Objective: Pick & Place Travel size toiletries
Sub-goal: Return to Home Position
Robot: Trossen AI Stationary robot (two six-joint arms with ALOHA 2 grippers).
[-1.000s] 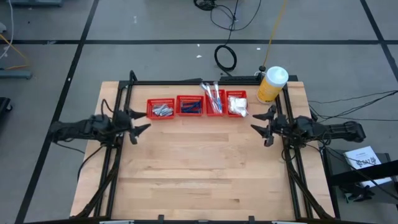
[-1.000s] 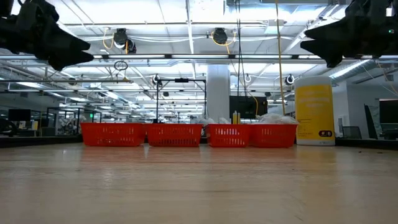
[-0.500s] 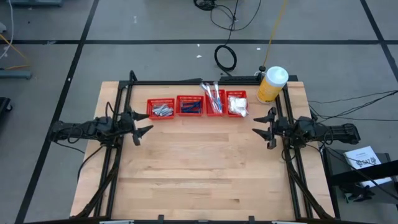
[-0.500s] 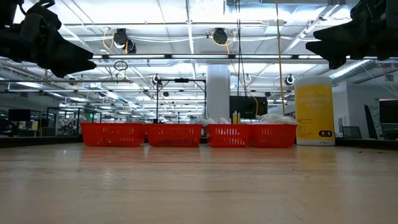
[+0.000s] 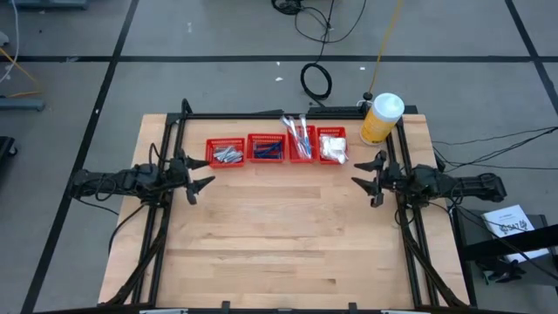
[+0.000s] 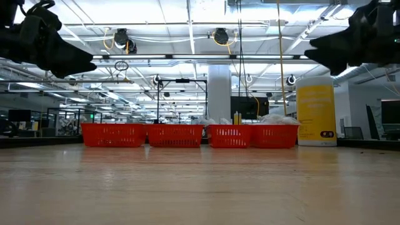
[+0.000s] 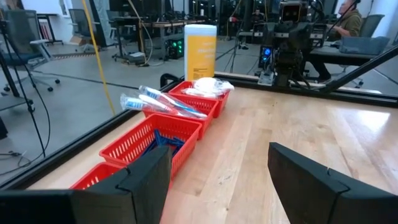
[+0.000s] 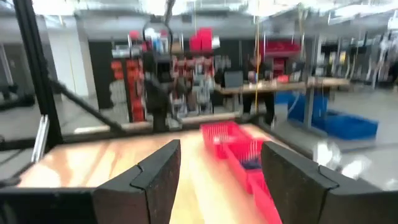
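Red baskets (image 5: pixel 225 141) sit in a row at the far edge of the table (image 5: pixel 279 244), and every toiletry I see is inside one: silvery tubes (image 5: pixel 227 155) in the leftmost, dark-blue sticks (image 5: pixel 268 151) next, white-teal sticks (image 5: pixel 299 133) third, packets (image 5: pixel 332 146) in the rightmost. Left claw (image 5: pixel 200 172) hangs open and empty over the left edge, right claw (image 5: pixel 364 172) open and empty over the right edge, both well above the wood in the low view. Risks as I judge them: the white-teal sticks poke past their basket's far rim and the packets heap above theirs, so any knock to the row could spill them. The right claw worries me more. It's near the packet basket and the yellow bottle (image 5: pixel 381 118), and a wide swing with fingers spread could clip either.
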